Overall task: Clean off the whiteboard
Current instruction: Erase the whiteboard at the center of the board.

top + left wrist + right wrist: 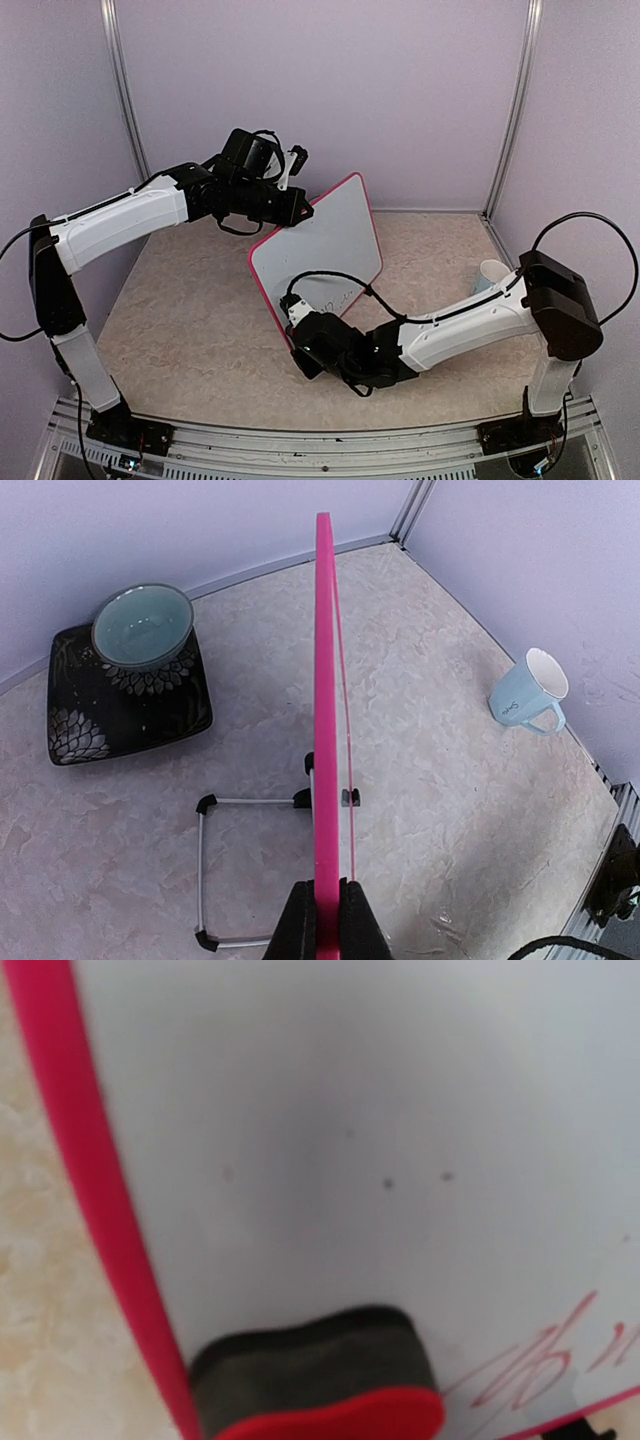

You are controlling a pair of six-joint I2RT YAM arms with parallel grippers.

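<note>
Standing upright — whiteboard | face: near-right | long axis: near-left to far-right

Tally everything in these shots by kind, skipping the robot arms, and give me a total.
whiteboard: 1
eraser: 1
bowl: 1
plate: 1
mug: 1
Total: 5

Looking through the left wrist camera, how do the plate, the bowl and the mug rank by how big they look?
Largest to smallest:
1. plate
2. bowl, sitting on it
3. mug
The mug stands apart near the wall, so its rank is less sure.
</note>
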